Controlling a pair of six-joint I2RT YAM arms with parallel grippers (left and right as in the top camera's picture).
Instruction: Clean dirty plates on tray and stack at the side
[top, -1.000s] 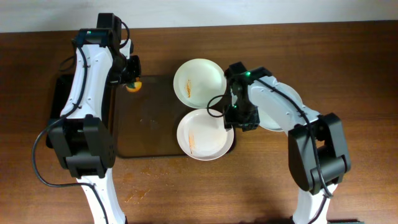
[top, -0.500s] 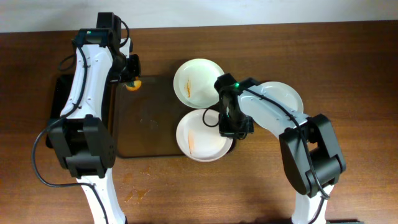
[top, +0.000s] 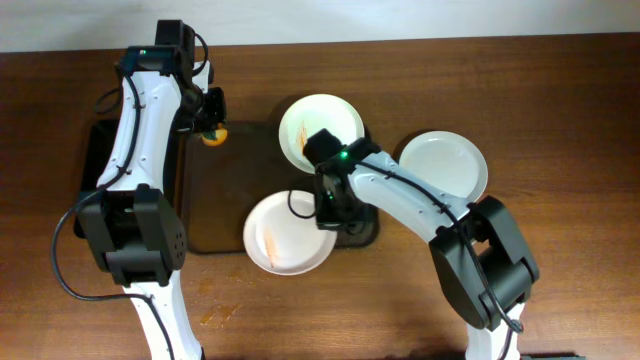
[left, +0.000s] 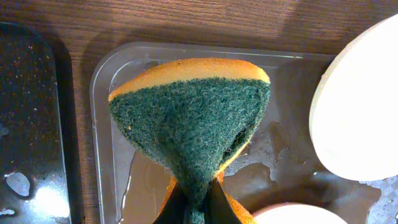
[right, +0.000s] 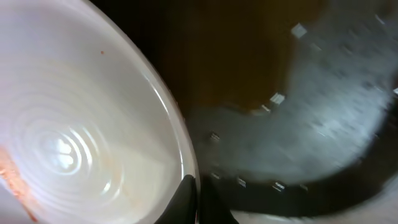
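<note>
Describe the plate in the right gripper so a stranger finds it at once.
Find the dark brown tray mid-table. Over its near edge hangs a white plate with an orange streak. Unlike the farther streaked plate and the clean plate, it is pinched by the right gripper.

Two smeared plates (top: 285, 240) overhanging brown tray (top: 225, 190)

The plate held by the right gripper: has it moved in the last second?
Yes. The plate slid left across the tray, away from its right end, pinched by the right gripper.
</note>
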